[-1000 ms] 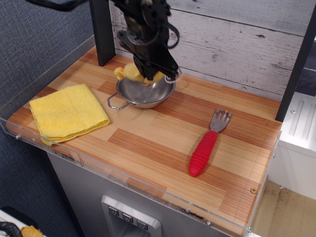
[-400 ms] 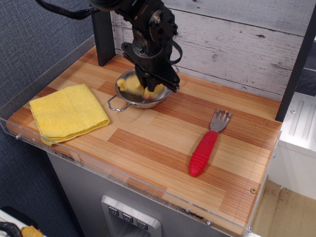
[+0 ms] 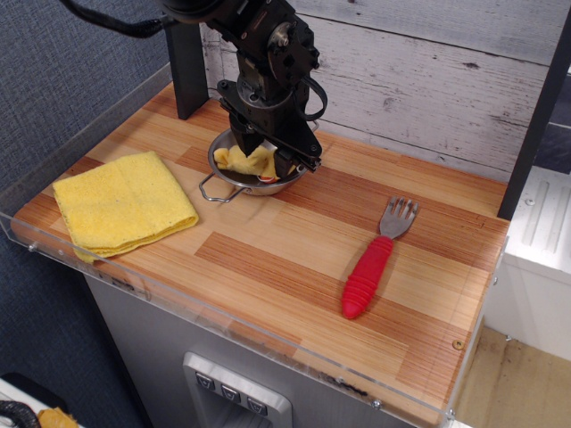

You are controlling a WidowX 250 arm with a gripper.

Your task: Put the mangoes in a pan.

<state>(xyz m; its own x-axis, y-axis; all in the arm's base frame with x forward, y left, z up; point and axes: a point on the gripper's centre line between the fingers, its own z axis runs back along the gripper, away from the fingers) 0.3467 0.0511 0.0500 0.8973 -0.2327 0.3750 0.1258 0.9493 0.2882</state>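
Observation:
The pale-yellow mangoes (image 3: pixel 252 161) lie inside the small shiny steel pan (image 3: pixel 221 167) at the back middle of the wooden table. A wire loop handle (image 3: pixel 211 189) sticks out to the pan's front left. My black gripper (image 3: pixel 263 155) reaches down into the pan from above. Its two fingers stand apart on either side of the mangoes, so it looks open. The arm hides the back part of the pan and part of the mangoes.
A folded yellow cloth (image 3: pixel 122 204) lies at the left. A fork with a red handle (image 3: pixel 373 265) lies at the right. A black post (image 3: pixel 186 57) stands behind the pan on the left. A clear acrylic rim (image 3: pixel 223 317) edges the table's front.
The gripper came down with the mangoes from above the pan's rim into the pan. Its fingers have spread apart and the mangoes now rest in the pan.

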